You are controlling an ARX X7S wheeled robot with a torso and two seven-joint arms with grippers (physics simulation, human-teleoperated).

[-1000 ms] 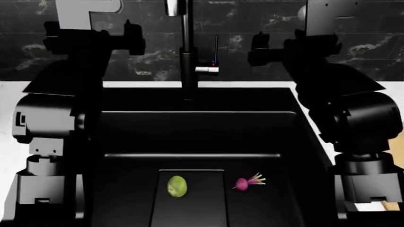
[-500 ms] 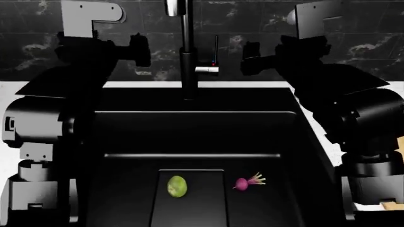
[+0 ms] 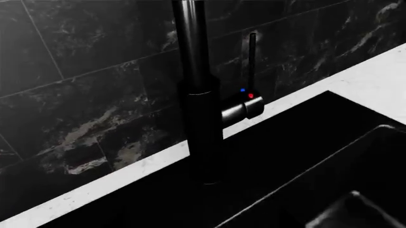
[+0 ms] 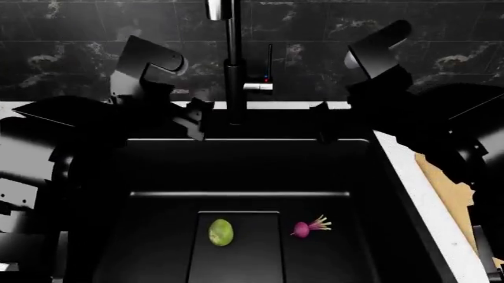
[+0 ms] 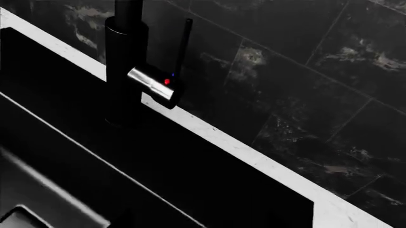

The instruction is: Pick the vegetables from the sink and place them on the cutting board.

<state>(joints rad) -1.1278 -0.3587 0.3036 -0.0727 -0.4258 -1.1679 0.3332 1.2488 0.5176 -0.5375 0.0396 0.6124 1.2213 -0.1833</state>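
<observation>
In the head view the yellow-green ball (image 4: pixel 221 232) lies on the lower, stepped part of the floor of the black sink (image 4: pixel 244 165), with the magenta radish (image 4: pixel 303 229) just beside it toward the robot's right, its thin stems pointing away from the ball. Neither touches an arm. The left gripper (image 4: pixel 197 118) and right gripper (image 4: pixel 321 122) both hang over the far rim of the sink, either side of the faucet (image 4: pixel 233 65), well apart from the vegetables; they are black against black, so I cannot tell how far the jaws stand open. A strip of the tan cutting board (image 4: pixel 452 191) shows on the white bench (image 4: pixel 429 194) at the right. The only markings are a red and a blue dot on the faucet lever (image 3: pixel 247 97); no writing can be read
</observation>
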